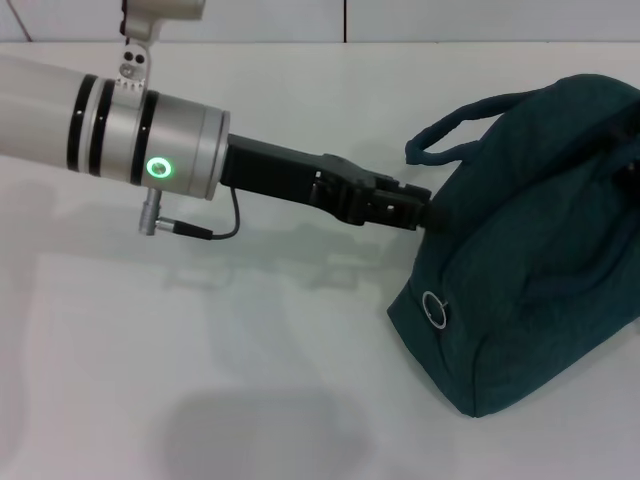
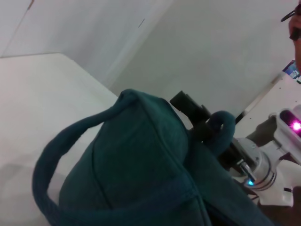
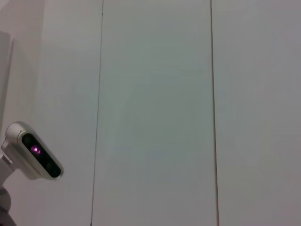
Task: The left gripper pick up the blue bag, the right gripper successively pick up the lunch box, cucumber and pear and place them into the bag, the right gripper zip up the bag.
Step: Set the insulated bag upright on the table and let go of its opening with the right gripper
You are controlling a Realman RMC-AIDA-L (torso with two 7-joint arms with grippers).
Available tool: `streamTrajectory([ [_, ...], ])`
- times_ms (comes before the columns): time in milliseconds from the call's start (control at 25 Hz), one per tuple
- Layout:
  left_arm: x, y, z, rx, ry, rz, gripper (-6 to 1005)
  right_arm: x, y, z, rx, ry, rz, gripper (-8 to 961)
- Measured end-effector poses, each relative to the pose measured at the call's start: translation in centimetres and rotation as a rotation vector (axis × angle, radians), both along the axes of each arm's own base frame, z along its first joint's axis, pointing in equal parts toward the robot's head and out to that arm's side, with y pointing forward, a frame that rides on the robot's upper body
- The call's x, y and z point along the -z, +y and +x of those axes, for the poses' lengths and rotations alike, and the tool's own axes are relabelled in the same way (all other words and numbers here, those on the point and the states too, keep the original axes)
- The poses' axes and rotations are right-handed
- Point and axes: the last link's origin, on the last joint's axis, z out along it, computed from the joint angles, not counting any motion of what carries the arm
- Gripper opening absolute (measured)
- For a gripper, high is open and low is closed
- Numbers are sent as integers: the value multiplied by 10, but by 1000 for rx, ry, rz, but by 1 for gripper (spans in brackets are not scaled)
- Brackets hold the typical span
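Note:
The blue bag (image 1: 535, 250) lies tilted at the right of the white table (image 1: 200, 380). Its top looks closed, and the metal ring pull (image 1: 437, 309) rests on its near end. One loop handle (image 1: 450, 130) stands up at the back. My left gripper (image 1: 425, 213) reaches in from the left and is part open at the fabric at the bag's upper left end. In the left wrist view the bag (image 2: 141, 174) fills the foreground, and my right gripper (image 2: 190, 107) sits behind it by the far handle (image 2: 223, 125). The lunch box, cucumber and pear are out of view.
The silver left forearm (image 1: 120, 125) with a green light crosses the upper left of the head view. A bare wall (image 3: 155, 113) and the left arm's wrist camera are all the right wrist view shows.

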Motion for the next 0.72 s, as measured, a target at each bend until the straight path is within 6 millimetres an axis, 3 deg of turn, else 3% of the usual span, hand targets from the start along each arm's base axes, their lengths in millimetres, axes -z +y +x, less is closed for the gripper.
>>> streamTrajectory([
  [720, 15, 9, 5, -38, 34, 40, 442, -1, -2, 1, 0, 2, 3, 568],
])
